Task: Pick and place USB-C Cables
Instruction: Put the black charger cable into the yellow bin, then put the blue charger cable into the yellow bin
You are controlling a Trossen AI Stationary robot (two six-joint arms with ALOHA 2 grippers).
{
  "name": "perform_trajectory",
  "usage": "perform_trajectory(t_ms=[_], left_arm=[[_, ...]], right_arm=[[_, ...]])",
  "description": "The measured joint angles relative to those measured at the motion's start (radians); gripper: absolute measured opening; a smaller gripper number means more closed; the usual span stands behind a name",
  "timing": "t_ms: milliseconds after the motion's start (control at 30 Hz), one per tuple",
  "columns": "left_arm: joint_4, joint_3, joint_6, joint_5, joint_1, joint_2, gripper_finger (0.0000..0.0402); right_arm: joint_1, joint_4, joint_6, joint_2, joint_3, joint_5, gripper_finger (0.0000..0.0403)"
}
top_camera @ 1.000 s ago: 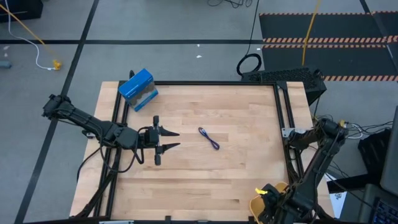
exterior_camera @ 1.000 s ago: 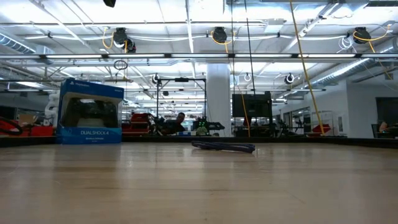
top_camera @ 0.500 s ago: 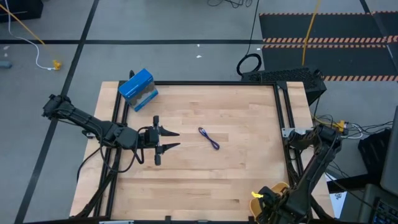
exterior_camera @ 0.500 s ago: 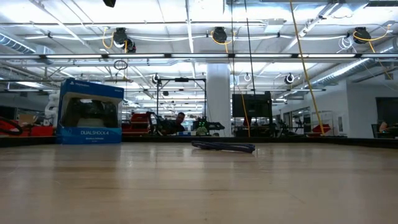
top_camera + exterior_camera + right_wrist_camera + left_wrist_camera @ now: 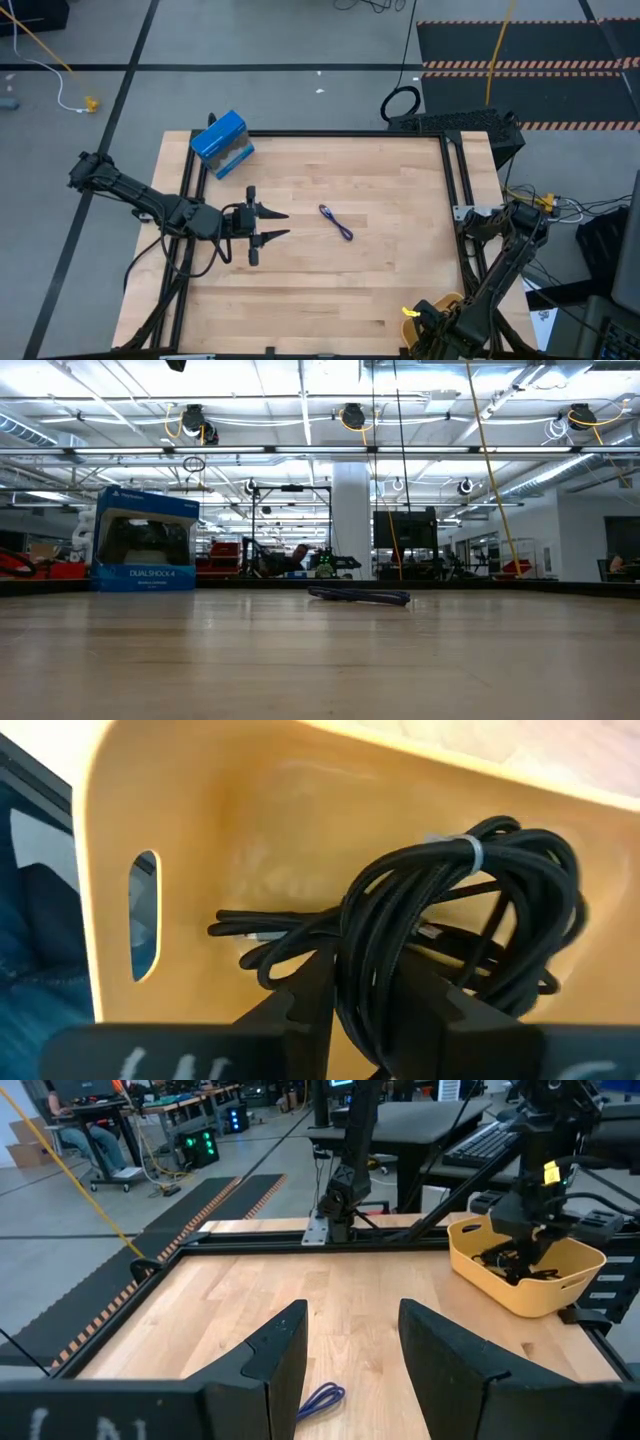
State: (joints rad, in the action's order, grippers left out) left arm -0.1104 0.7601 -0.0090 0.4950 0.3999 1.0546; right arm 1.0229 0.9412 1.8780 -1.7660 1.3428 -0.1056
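Note:
The blue-purple USB-C cable [image 5: 336,221] lies loose on the wood near the table's middle, and shows in the low view [image 5: 360,596] and the left wrist view [image 5: 322,1400]. My left gripper [image 5: 276,224] is open, level with the table, a short way to the cable's left and pointing at it. My right gripper [image 5: 365,995] hangs over the yellow bin [image 5: 420,325] at the table's near right corner. Inside the bin a thin black cable [image 5: 262,935] lies on the floor beside a coiled black cable [image 5: 470,910] with a pale tie. My right gripper has strands of the coiled black cable [image 5: 368,970] between its two fingers [image 5: 305,995], coming from above and pointing down into the bin. The rest of the coil rests on the bin's floor. The fingers' own bodies hide how far back the strands reach.
A blue box [image 5: 222,143] stands at the table's far left corner. A black frame rail [image 5: 330,133] runs round the table. Bare wood [image 5: 400,250] lies between the blue-purple cable and the bin.
The right arm has shifted a little over the bin, its wrist moving down. The left arm and the blue-purple cable have stayed where they were.

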Motion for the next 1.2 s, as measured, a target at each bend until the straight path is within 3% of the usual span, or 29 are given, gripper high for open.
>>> perform_trajectory(t_ms=[567,933,1200], left_arm=[[0.000,0.000,-0.005,0.000,0.000,0.000,0.0161],[-0.026,0.000,-0.004,0.000,0.000,0.000,0.0161],[-0.026,0.000,-0.004,0.000,0.000,0.000,0.0161]], right_arm=[[-0.002,-0.055,-0.027,0.016,-0.017,-0.004,0.0144],[-0.014,-0.023,-0.025,0.074,-0.017,-0.003,0.0146],[-0.031,0.034,-0.048,0.188,-0.017,-0.028,0.0146]])
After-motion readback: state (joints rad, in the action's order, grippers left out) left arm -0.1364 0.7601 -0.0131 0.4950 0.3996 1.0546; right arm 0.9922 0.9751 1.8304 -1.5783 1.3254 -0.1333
